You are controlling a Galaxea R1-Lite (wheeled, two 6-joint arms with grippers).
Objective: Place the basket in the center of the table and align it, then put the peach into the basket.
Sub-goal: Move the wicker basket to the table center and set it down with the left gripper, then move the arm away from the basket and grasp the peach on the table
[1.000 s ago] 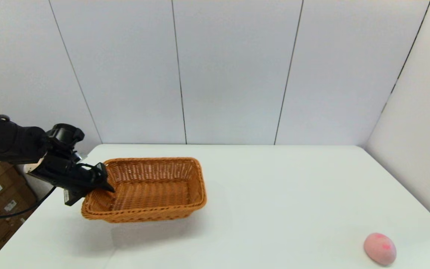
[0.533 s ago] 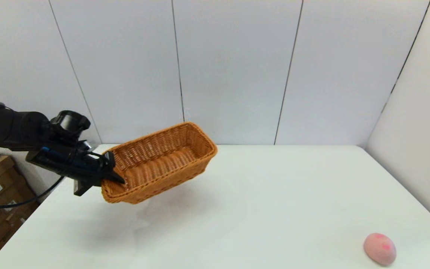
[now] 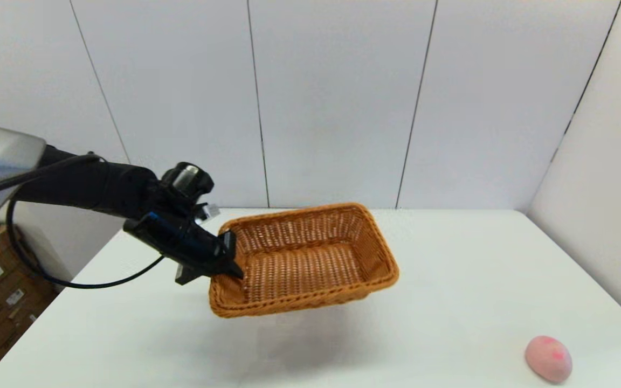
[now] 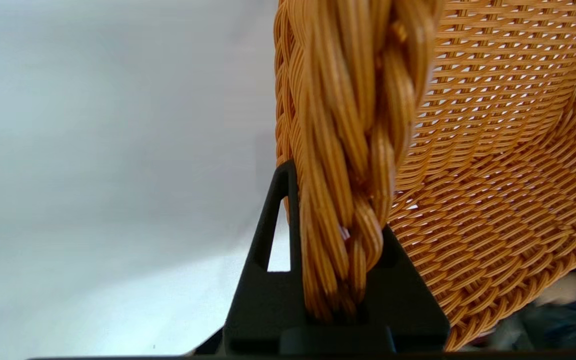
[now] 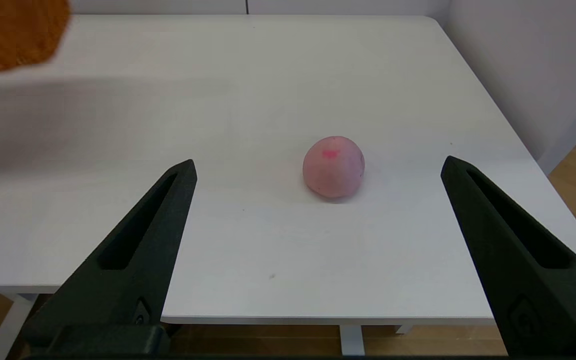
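Basket (image 3: 305, 258) first: the left gripper (image 3: 228, 262) is pinching its braided rim at one short end, and its two black fingers (image 4: 273, 260) squeeze the thick braid between them. The basket hangs in the air above the table (image 3: 450, 280), tipped a little, with its shadow on the white top right under it.

A second ago the basket sat low by the table's left edge. Then it was lifted and tipped up. Now it has been carried toward the middle of the table and is nearly flat again. So the first job is almost done, I think. It still has to come down and be set straight with the table's sides.

The peach (image 3: 549, 359) has not moved. It lies on the table well apart from the basket, near the front right corner. The right gripper (image 5: 318, 167) waits just off the table's front edge with its fingers spread wide and nothing in them, and the peach sits ahead of the gap between them. Picking it up comes after the basket is down.
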